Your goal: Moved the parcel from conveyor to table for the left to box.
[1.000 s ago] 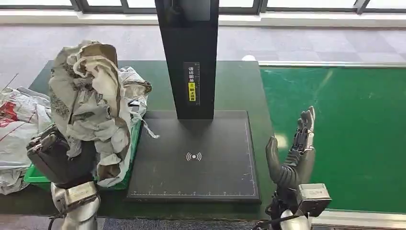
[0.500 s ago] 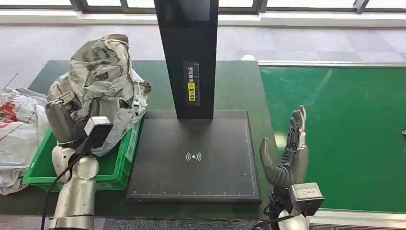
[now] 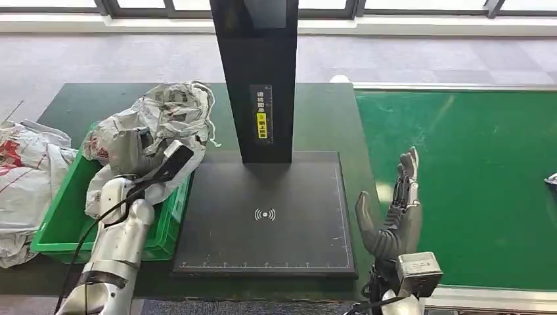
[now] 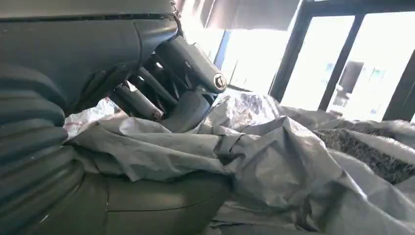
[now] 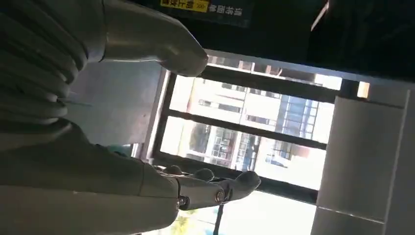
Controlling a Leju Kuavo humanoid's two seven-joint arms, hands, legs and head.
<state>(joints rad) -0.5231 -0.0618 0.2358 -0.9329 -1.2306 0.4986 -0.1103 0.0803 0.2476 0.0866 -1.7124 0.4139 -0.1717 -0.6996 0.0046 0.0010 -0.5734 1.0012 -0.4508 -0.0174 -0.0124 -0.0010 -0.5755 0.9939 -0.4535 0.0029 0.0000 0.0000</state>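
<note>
A crumpled grey printed parcel bag (image 3: pixel 172 111) lies over the far end of the green box (image 3: pixel 60 220) at the left of the table. My left hand (image 3: pixel 134 149) grips the bag from the near side. Up close in the left wrist view, its fingers (image 4: pixel 182 74) and thumb clamp the grey folds of the parcel bag (image 4: pixel 274 161). My right hand (image 3: pixel 395 211) stands upright with fingers spread at the table's right edge, beside the green conveyor (image 3: pixel 466 184), holding nothing. The same right hand (image 5: pixel 147 161) in its wrist view is empty.
A black scanner stand (image 3: pixel 259 79) rises from a black base plate (image 3: pixel 266 220) in the middle of the dark green table. White plastic bags (image 3: pixel 26 177) lie left of the box. A small item (image 3: pixel 550 179) shows at the conveyor's right edge.
My left hand has carried the parcel bag forward and down from high above the box onto its far end. The right hand has barely moved. An item has appeared at the conveyor's right edge.
</note>
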